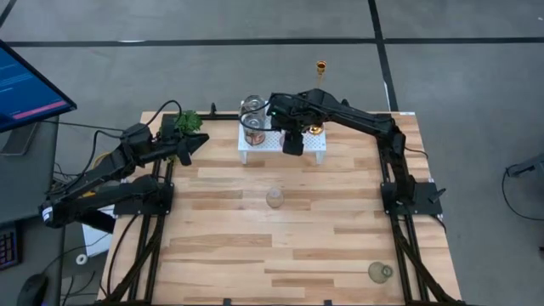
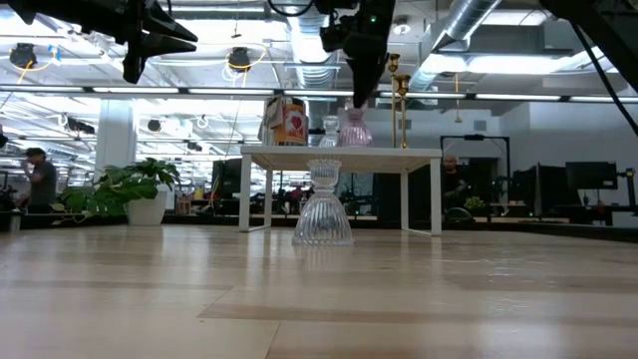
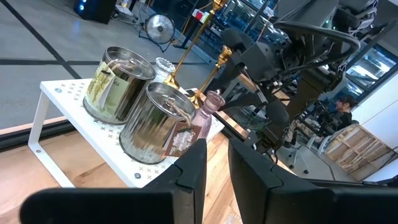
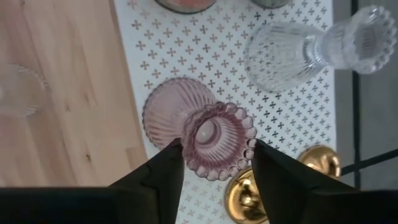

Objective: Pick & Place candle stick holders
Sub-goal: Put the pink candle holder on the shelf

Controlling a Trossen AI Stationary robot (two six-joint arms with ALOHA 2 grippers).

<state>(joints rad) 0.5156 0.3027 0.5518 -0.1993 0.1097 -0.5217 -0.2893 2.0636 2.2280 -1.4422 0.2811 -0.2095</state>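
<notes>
Shiny gold candle stick holders stand on a white perforated riser [image 1: 316, 151] at the table's far side: round bases [image 4: 320, 158] [image 4: 245, 199], one [image 1: 314, 129] in the high view, thin stems [image 2: 401, 105] [image 3: 205, 28]. A pink glass vase [image 4: 217, 140] and a clear one [image 4: 305, 50] stand on the riser too. My right gripper [image 4: 217, 171] is open and hovers just above the pink vase [image 2: 354, 128], one finger on each side of its scalloped rim. My left gripper [image 1: 204, 141] hangs empty in the air at the far left, its fingers a narrow gap apart.
Two tin cans [image 1: 252, 121] stand on the riser's left part. A clear glass vase [image 1: 274, 197] stands mid-table, another glass piece [image 1: 380, 272] at the near right corner. A green plant [image 1: 189, 121] sits at the far left edge. A gold thing [image 1: 320, 66] shows beyond the far edge.
</notes>
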